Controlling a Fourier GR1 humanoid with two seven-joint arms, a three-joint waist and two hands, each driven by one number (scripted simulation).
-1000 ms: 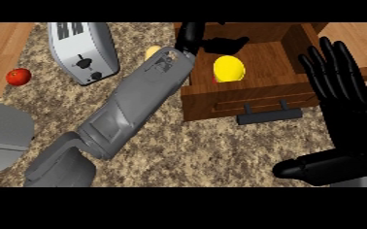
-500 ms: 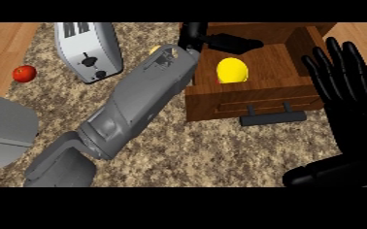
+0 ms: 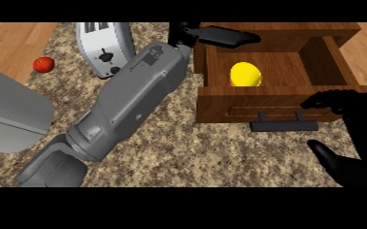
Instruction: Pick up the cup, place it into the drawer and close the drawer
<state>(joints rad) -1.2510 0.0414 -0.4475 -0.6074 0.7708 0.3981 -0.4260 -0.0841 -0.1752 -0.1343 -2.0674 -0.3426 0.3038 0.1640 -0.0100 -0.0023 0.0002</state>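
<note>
A yellow cup [image 3: 246, 73] sits inside the open wooden drawer [image 3: 272, 107], toward its left side. My left forearm runs up from the lower left. My left hand [image 3: 224, 37] hangs over the drawer's back left corner with straight fingers pointing right, holding nothing. The cup lies apart from it, below the fingers. My right hand [image 3: 340, 106] shows at the right edge, open, its fingers bent toward the right end of the drawer's front and its thumb lower down. The drawer's black handle [image 3: 284, 125] is just left of that hand.
A white toaster [image 3: 106, 48] stands at the back, left of my left arm. A small red fruit [image 3: 44, 64] lies farther left on the counter by the wood strip. A grey rounded object [image 3: 22, 111] fills the left edge. Speckled counter [image 3: 208, 150] lies in front of the drawer.
My right hand has come down from an upright pose to the drawer front's right end. The left hand has stayed over the drawer's back corner, and the cup has stayed in the drawer.
</note>
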